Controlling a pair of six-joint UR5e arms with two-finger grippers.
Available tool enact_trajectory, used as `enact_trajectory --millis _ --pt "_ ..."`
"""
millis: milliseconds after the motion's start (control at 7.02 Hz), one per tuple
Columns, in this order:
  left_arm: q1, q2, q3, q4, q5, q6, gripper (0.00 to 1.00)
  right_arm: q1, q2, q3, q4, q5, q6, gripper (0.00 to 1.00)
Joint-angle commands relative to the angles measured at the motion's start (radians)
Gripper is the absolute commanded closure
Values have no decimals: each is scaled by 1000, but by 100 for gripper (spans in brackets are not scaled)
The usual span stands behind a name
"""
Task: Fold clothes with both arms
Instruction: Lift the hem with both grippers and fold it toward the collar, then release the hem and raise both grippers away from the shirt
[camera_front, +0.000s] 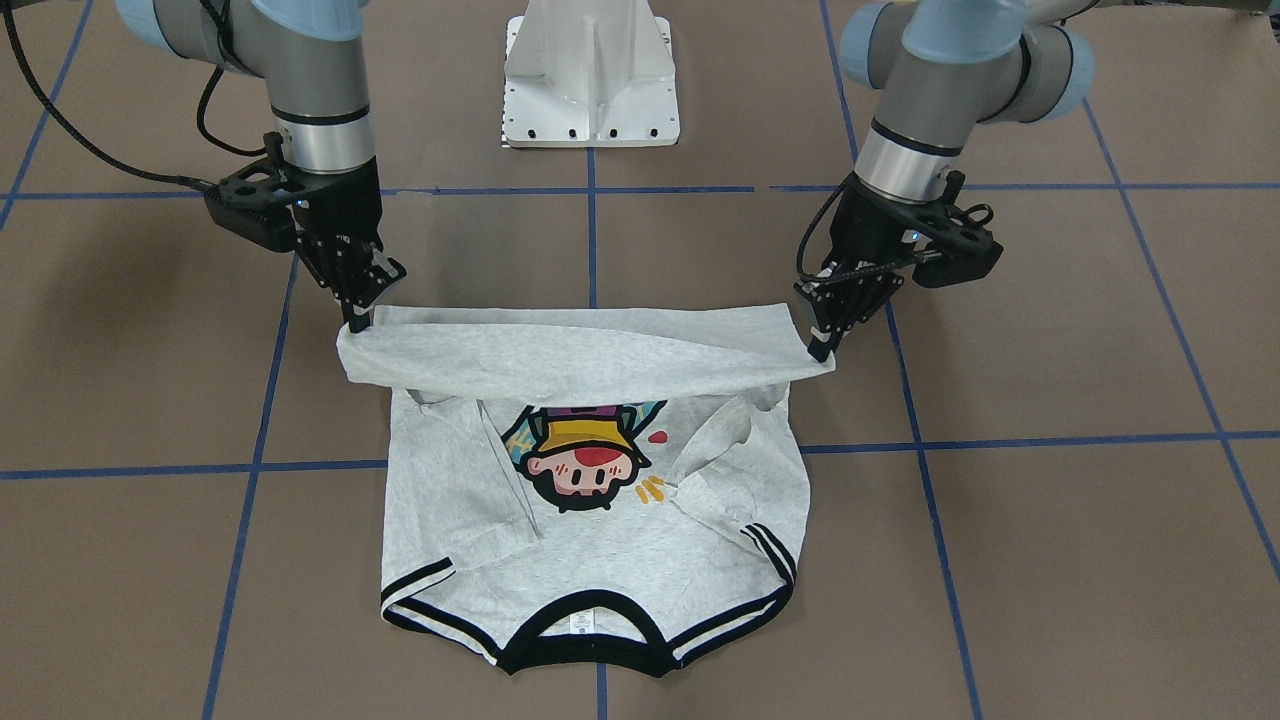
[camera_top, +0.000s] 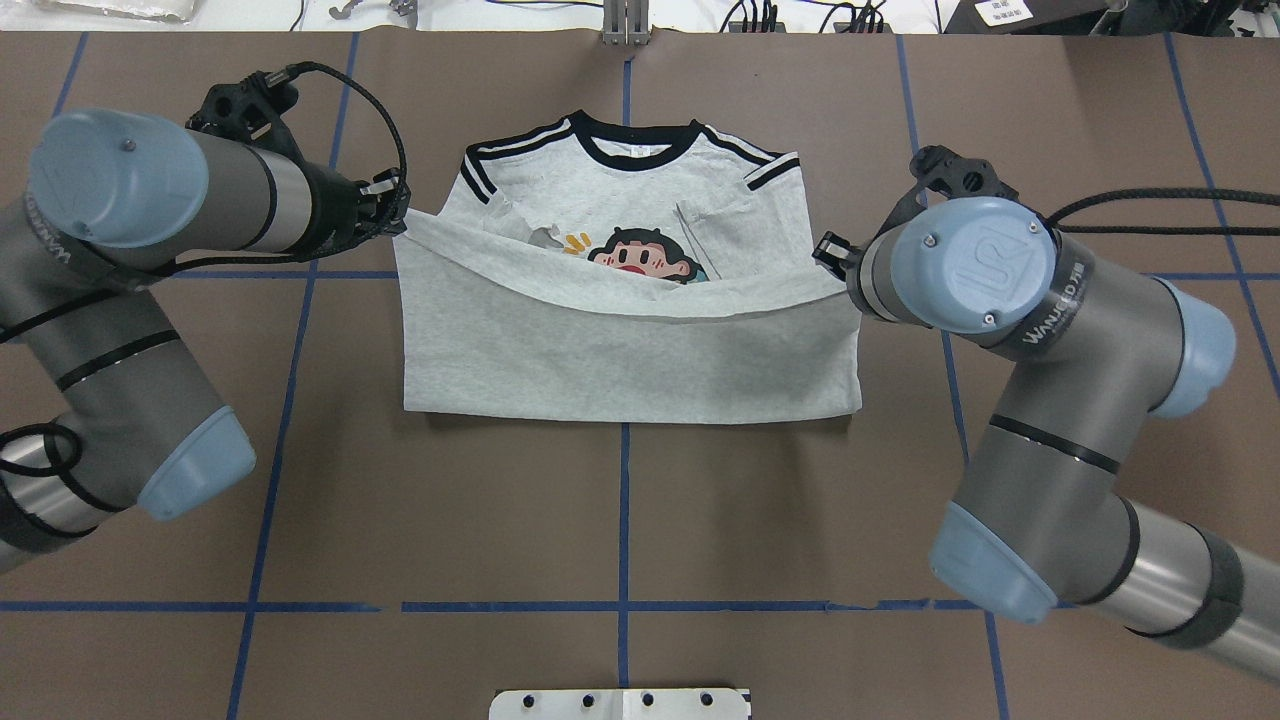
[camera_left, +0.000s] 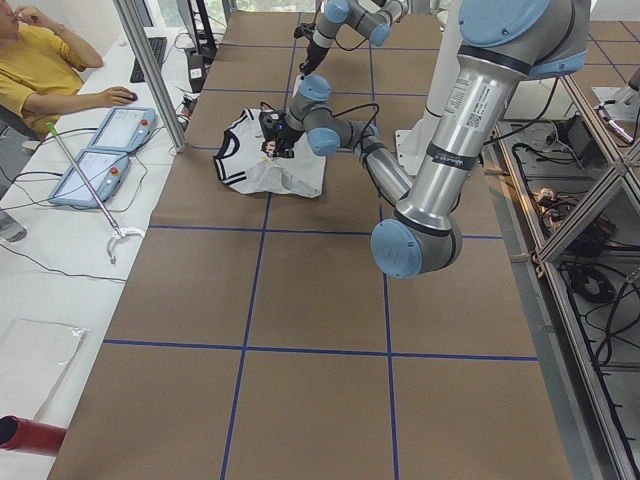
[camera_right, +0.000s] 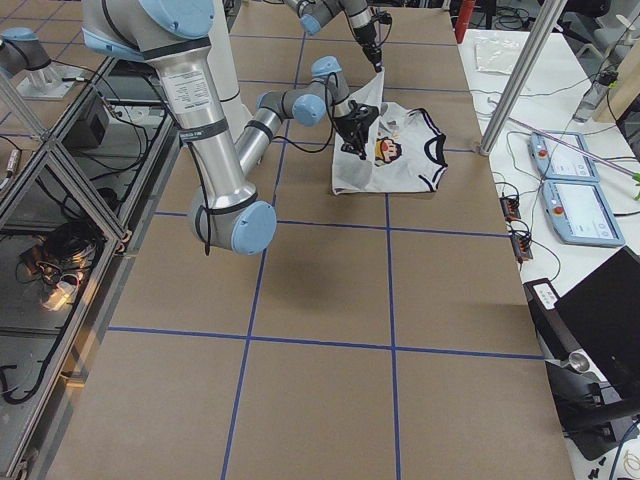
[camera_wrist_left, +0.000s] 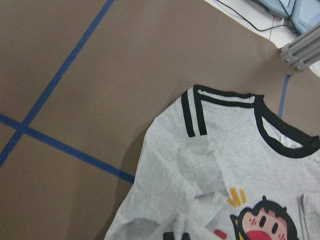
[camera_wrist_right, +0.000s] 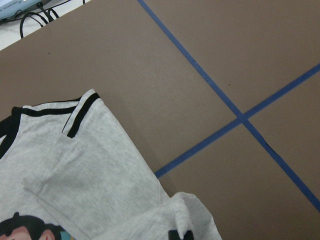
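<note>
The T-shirt (camera_front: 600, 560) is soft, matt heather-grey knit cloth with black trim and a smooth colour print, lying on a table (camera_front: 1050, 570) surfaced in matt brown paper-like sheet with blue tape (camera_front: 1000, 442) lines. The left arm (camera_top: 230, 205) and right arm (camera_top: 1080, 320) have satin silver metal tubes, matt grey joints and smooth light-blue plastic caps; the cable (camera_top: 1200, 191) sheath is black braid. The pedestal (camera_front: 590, 70) is smooth white painted metal.
</note>
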Motion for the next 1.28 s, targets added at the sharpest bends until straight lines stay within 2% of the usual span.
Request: enact_trajectory --millis 0,285,427,712,997,1140 --pt "-31 -57 172 -123 2 8 100 61 90 -162 49 -1 -27 100" --pt "-45 -143 318 -168 10 7 100 96 199 -394 184 1 -26 100" --pt "-46 -192 431 -246 34 7 100 98 228 -462 212 2 -26 100" --pt "-46 -229 589 -360 70 10 100 98 259 -577 293 2 -23 100" --pt "-46 -234 624 -376 76 48 100 113 259 -649 353 2 -23 100" --pt "-46 -233 625 -376 76 49 94 113 261 -653 355 4 -20 100"
